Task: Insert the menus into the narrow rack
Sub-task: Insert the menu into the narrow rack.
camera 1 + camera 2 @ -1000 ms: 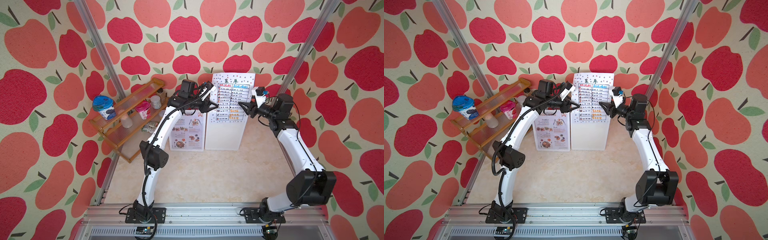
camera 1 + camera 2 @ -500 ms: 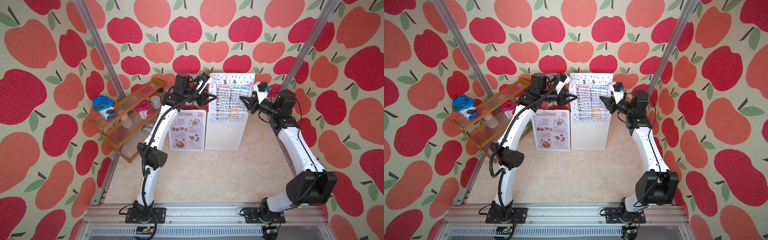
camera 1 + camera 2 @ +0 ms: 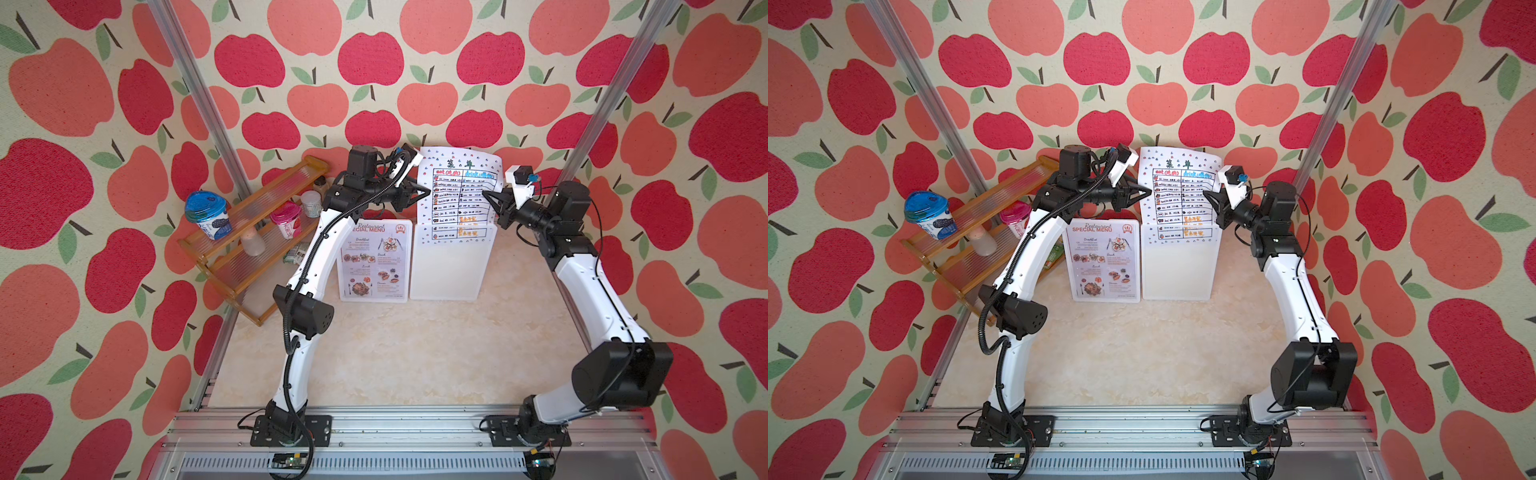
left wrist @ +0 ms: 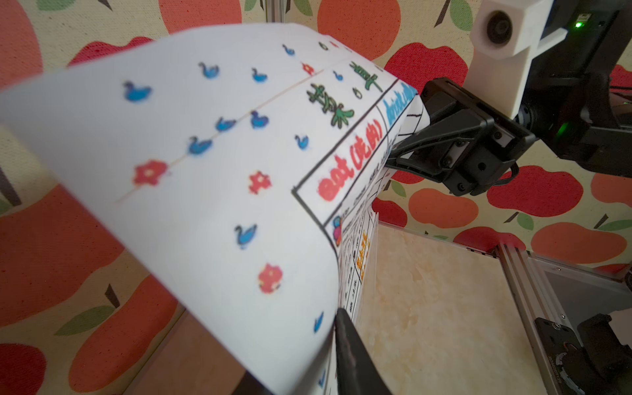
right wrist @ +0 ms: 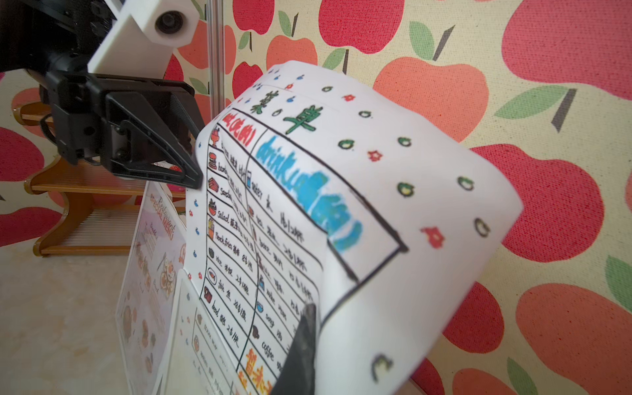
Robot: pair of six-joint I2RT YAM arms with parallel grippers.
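The hand-drawn table menu (image 3: 457, 195) (image 3: 1177, 195) stands with its lower end inside the narrow clear rack (image 3: 451, 270) (image 3: 1177, 270); its upper half sticks out and curls. My left gripper (image 3: 424, 192) (image 4: 328, 338) is shut on the sheet's left edge, and its one visible finger (image 4: 347, 345) lies against the paper. My right gripper (image 3: 486, 194) (image 5: 318, 337) is shut on the right edge, where a dark finger (image 5: 304, 345) presses the sheet. The photo menu (image 3: 376, 262) (image 5: 150, 260) with the red "Special Menu" heading stands upright just left of the rack.
A wooden stepped shelf (image 3: 253, 232) at the back left carries a blue-lidded cup (image 3: 208, 214), a pink cup (image 3: 286, 218) and small jars. Metal frame posts (image 3: 199, 104) rise on both sides, and the apple-patterned back wall stands close behind the rack.
Both grippers have risen a little along the sheet's edges and closed on them. With the left arm lifted, the photo menu's heading shows.
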